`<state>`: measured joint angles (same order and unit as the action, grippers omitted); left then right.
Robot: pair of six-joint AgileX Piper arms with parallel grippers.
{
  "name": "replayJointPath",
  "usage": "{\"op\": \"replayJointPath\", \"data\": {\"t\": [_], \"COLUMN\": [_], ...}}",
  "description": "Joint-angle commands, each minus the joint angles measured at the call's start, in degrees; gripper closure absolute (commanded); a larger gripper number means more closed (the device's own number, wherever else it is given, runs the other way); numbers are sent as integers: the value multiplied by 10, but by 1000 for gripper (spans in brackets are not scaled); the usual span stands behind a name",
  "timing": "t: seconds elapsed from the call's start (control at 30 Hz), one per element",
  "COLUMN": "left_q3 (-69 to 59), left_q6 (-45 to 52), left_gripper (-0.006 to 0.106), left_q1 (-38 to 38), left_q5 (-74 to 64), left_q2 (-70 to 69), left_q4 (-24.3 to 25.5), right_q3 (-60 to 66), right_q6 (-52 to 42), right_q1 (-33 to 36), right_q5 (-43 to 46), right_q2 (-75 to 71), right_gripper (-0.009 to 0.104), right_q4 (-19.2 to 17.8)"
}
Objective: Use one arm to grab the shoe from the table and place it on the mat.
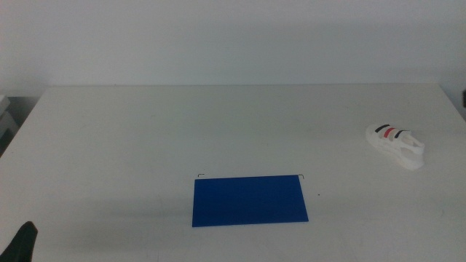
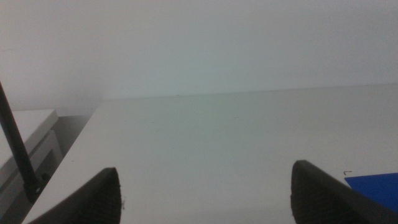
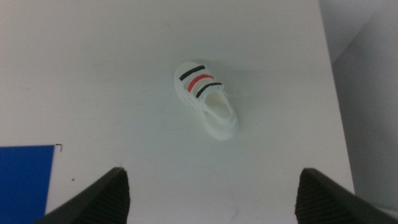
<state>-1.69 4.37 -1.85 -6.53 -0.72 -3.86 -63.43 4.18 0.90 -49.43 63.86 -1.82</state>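
Shoe on the table, well apart from the mat

We see the shoe (image 1: 395, 144) lying on the white table (image 1: 145, 138) at the far right, well apart from the blue mat (image 1: 250, 199), which sits near the middle front. Our right gripper (image 3: 208, 196) hangs short of the shoe with its jaws spread wide and nothing between them. Our left gripper (image 2: 205, 196) waits at the near left corner, jaws also wide apart and holding nothing, with only its dark tip showing in the middle view
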Motion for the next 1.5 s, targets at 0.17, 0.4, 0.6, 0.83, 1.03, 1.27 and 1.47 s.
{"op": "replayJointPath", "data": {"t": [0.17, 0.4, 0.6, 0.83, 1.03, 1.27, 1.47], "left_q3": [-4, -4, -4, -4, -4, -4, -4], "left_q6": [-3, -3, -3, -3, -3, -3, -3], "left_gripper": [7, 7, 7, 7, 7, 7, 7], "left_q1": [-2, -2, -2, -2, -2, -2, -2], "left_q5": [47, 47, 47, 47, 47, 47, 47], "left_q2": [-8, -8, -8, -8, -8, -8, -8], "left_q4": [-5, -5, -5, -5, -5, -5, -5], "right_q3": [-137, -252, -322, -359, -359, -359, -359], "right_q6": [-4, -10, -83, -222, -233, -231, -231], "right_q1": [-1, -1, -1, -4, -18, -21, -21], "right_q5": [-23, -50, -43, -43, -23, -16, -47], "right_q2": [149, 287, 374, 457, 501, 534, 541], "right_gripper": [3, 3, 3, 3, 3, 5, 11], "right_q4": [-10, -10, -14, -7, -17, -15, 8]}}
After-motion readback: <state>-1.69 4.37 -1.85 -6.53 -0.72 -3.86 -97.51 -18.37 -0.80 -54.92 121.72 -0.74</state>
